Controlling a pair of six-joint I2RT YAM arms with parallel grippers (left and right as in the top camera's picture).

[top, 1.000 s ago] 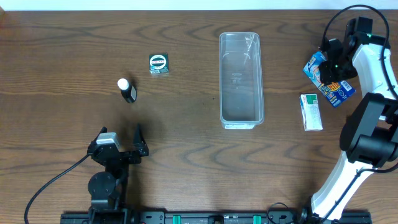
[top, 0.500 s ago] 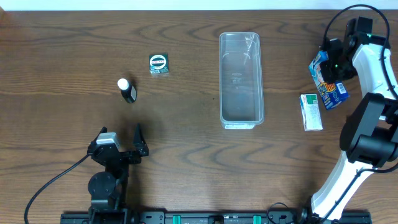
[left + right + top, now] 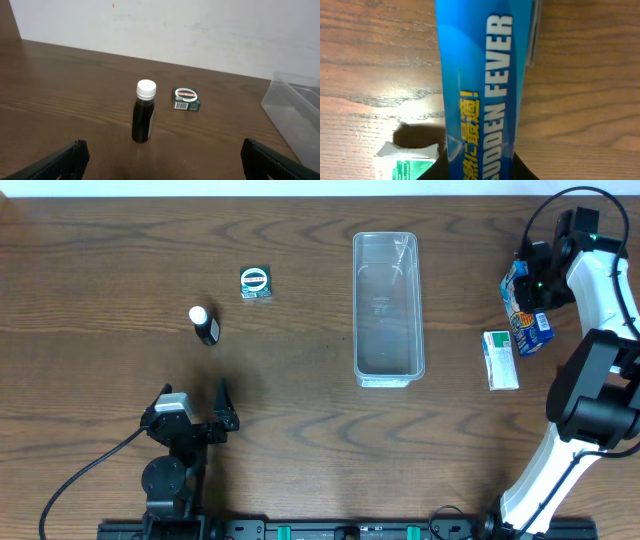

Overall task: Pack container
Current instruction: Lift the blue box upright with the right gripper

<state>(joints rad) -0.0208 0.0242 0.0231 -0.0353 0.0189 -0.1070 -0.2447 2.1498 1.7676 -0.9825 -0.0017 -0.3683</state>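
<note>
Overhead, the container (image 3: 388, 320) lies lengthwise in the far middle of the table (image 3: 300, 420), and it is empty: nothing is packed yet. My right gripper (image 3: 531, 288) is at the table's right end, its jaws clamped on the blue packet (image 3: 525, 308). The right wrist view shows the packet standing narrow between them; whether it has left the wood I cannot tell. My left gripper (image 3: 195, 395) hangs near the front left with jaws wide apart, holding nothing. As I judge it, the task is barely begun, with one first pick in hand. What is left is to carry the packet over and set it in the container. Then come the white box (image 3: 500, 360) near the packet, and the bottle (image 3: 205, 326) and green box (image 3: 256, 283) well off to the container's left.
</note>
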